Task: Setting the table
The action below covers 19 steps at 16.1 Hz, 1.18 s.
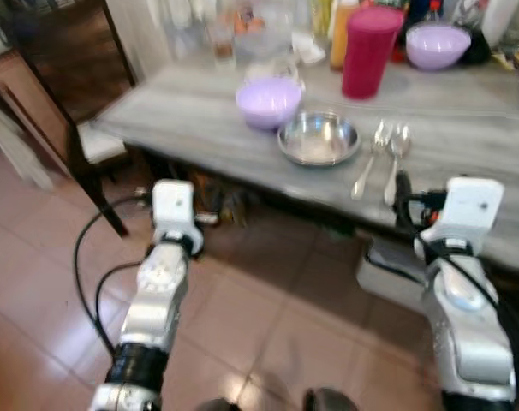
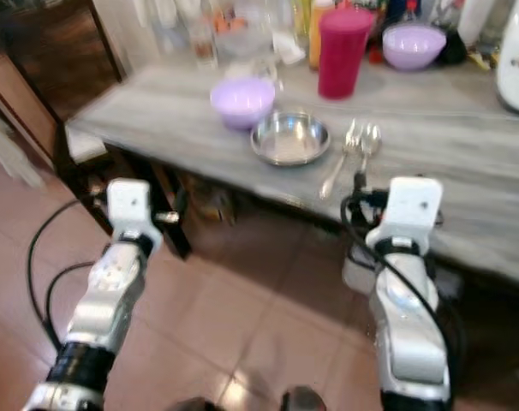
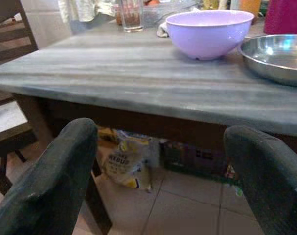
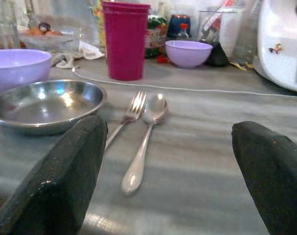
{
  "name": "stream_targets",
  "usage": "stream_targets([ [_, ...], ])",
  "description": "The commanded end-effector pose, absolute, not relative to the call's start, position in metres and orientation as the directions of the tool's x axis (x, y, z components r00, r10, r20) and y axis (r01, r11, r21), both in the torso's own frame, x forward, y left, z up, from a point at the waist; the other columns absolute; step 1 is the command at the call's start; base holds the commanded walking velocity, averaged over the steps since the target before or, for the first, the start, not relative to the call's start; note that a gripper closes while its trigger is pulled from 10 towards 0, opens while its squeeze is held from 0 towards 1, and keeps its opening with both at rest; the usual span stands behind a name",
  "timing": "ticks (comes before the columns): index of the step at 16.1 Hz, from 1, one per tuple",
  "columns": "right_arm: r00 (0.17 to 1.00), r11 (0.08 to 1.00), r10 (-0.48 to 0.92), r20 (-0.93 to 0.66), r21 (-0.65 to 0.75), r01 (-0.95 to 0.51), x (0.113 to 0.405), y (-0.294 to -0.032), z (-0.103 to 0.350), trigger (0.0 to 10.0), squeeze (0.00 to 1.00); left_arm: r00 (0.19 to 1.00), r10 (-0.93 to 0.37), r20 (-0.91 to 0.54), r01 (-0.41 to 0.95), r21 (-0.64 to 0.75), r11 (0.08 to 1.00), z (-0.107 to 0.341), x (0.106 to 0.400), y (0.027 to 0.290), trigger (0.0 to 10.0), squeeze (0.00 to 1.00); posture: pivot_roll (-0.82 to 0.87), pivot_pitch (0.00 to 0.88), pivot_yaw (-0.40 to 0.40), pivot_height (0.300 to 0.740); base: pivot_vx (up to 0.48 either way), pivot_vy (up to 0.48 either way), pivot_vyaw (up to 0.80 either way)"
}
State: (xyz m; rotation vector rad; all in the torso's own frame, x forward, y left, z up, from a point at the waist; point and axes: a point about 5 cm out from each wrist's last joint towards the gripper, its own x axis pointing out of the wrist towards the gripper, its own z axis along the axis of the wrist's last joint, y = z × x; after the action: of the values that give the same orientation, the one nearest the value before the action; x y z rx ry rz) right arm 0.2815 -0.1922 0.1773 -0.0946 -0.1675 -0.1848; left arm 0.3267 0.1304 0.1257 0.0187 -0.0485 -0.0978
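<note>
Fingers spread on both arms; right fingers (image 4: 170,181) level before spoon (image 4: 144,137), left fingers (image 3: 158,186) before table (image 3: 114,73) edge.

Both silver arms reach forward at about the same height. The left gripper (image 3: 158,181) has its fingers wide apart, and the right gripper (image 4: 170,178) is also spread wide.

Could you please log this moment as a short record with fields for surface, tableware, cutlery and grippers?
surface: grey table
tableware: steel bowl; lilac bowl beside it; second lilac bowl and red tumbler farther back
cutlery: fork and spoon side by side, right of the steel bowl
left gripper: open, before the table edge
right gripper: open, facing the cutlery
</note>
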Motion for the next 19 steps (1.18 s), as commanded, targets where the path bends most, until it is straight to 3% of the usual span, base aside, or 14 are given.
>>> stream_targets([
  [1,0.968,0.981,-0.157,0.193,-0.082,0.175,0.2821,-0.1878,0.1806,10.0,0.00,0.996,-0.081,0.041,0.079,0.028,0.996,0.1246,0.3255,0.1365,10.0,0.00,-0.32,0.131,0.105,0.740,-0.300,0.000,0.00],
  [11,0.980,0.995,-0.094,0.174,-0.008,0.096,0.2797,-0.1779,0.1810,10.0,0.00,0.995,-0.096,0.038,0.095,0.038,0.995,0.1245,0.3263,0.1345,10.0,0.00,-0.32,0.135,0.110,0.740,-0.297,0.000,0.00],
  [16,0.985,0.997,-0.079,0.156,-0.013,0.082,0.2779,-0.1804,0.1789,10.0,0.00,0.993,-0.105,0.062,0.101,0.066,0.993,0.1260,0.3262,0.1336,10.0,0.00,-0.32,0.136,0.106,0.740,-0.154,0.000,-0.74],
  [19,0.985,0.997,-0.063,0.160,-0.031,0.069,0.2771,-0.1803,0.1800,10.0,0.00,0.984,-0.152,0.091,0.151,0.022,0.988,0.1292,0.3241,0.1332,10.0,0.00,-0.32,0.135,0.105,0.740,0.000,0.000,0.00],
])
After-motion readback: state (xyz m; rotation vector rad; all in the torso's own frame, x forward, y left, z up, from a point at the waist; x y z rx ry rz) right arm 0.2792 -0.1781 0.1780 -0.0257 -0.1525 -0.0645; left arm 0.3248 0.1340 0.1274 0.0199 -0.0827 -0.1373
